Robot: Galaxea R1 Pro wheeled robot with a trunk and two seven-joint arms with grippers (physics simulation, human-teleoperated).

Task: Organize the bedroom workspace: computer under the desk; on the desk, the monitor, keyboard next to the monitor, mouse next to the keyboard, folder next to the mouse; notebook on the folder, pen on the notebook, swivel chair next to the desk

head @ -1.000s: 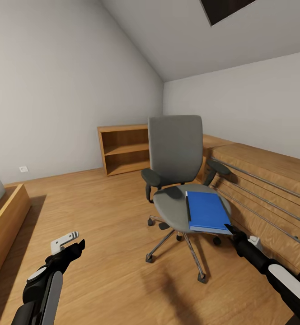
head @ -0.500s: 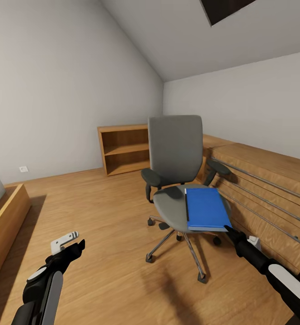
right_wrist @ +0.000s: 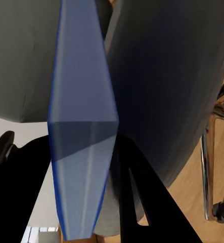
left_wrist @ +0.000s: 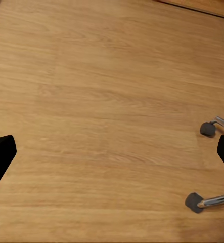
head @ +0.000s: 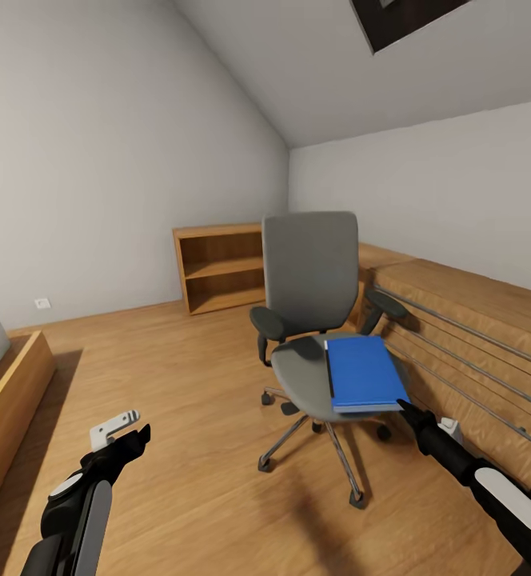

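**Folder pickup under way; remainder of task outstanding**

Tilted up just off the seat of the swivel chair [head: 313,320]: the blue folder [head: 364,382], near corner overhanging the seat edge. Sitting between the fingers of the right pincer [head: 404,408], that corner, seen edge-on in the right wrist view [right_wrist: 81,121]; pinching it, those fingers. Hovering over bare wood floor [head: 177,416]: the left pincer [head: 141,434], spread and holding nothing. Standing beside a light wooden dresser [head: 473,336], the chair. Judging progress as early: folder only just being lifted. Showing no readable brand, label or writing anywhere.
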